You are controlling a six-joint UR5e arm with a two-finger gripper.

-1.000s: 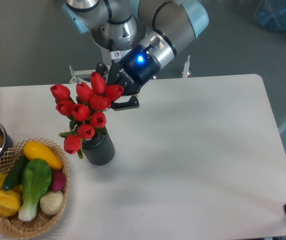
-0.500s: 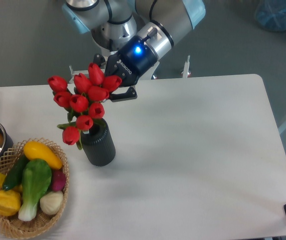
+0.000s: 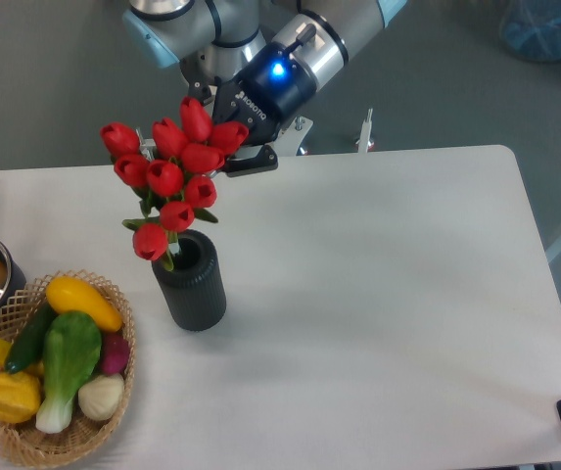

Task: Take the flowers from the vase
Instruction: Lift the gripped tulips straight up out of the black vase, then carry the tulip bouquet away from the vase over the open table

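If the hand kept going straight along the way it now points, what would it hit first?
The hand points down-left into the flowers, so the red buds come first; it already seems closed among them. Beyond them lies the table left of the vase, though depth is uncertain.

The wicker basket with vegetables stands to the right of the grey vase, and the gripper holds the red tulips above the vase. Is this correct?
Not quite. In the camera view the wicker basket stands to the left of the grey vase, near the table's left edge. The rest holds: the gripper holds the red tulips above the vase.
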